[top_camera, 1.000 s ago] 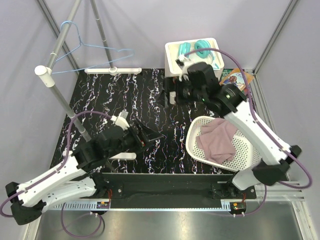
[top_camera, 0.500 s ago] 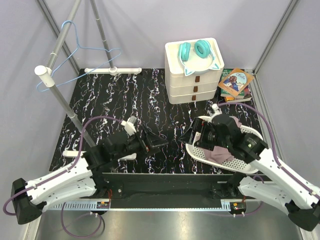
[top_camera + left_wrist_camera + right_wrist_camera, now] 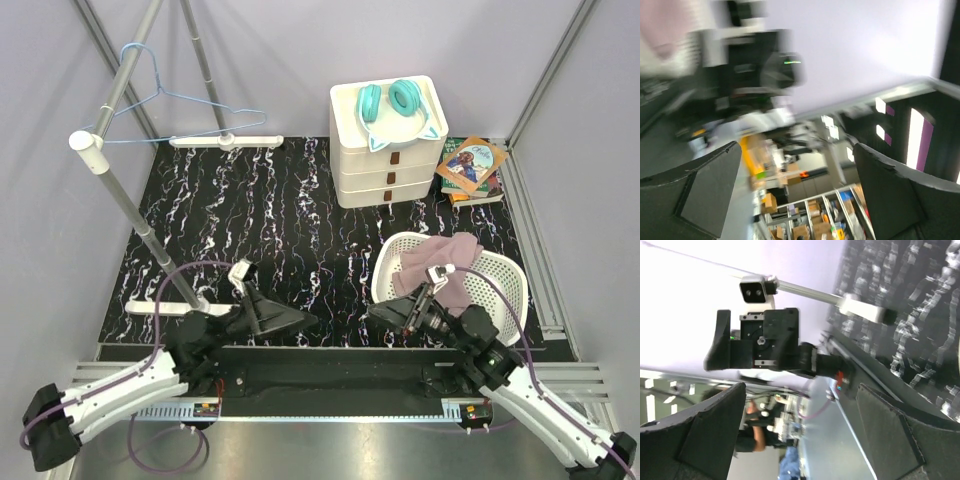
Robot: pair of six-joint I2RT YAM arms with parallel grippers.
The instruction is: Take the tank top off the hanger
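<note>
The light-blue wire hanger (image 3: 180, 113) hangs bare by its hook on the grey rail at the upper left. The dusty-pink tank top (image 3: 438, 268) lies crumpled in the white basket (image 3: 500, 285) at the right, off the hanger. My left gripper (image 3: 300, 320) is held up near the table's front edge, left of centre, open and empty. In the left wrist view (image 3: 797, 150) it points at the blurred room. My right gripper (image 3: 382, 314) is low at the basket's near left side, open and empty. In the right wrist view (image 3: 800, 390) it faces the left arm (image 3: 765, 345).
A white drawer unit (image 3: 385, 150) with teal headphones (image 3: 390, 100) on top stands at the back. A book (image 3: 470, 165) lies to its right. The grey rail pole (image 3: 125, 205) slants over the table's left side, with white feet (image 3: 225, 141) on the black marbled table (image 3: 270, 220).
Both arms have drawn back and down toward the near edge. The right arm came from the drawer unit past the basket. The bare hanger has swung on the rail.
</note>
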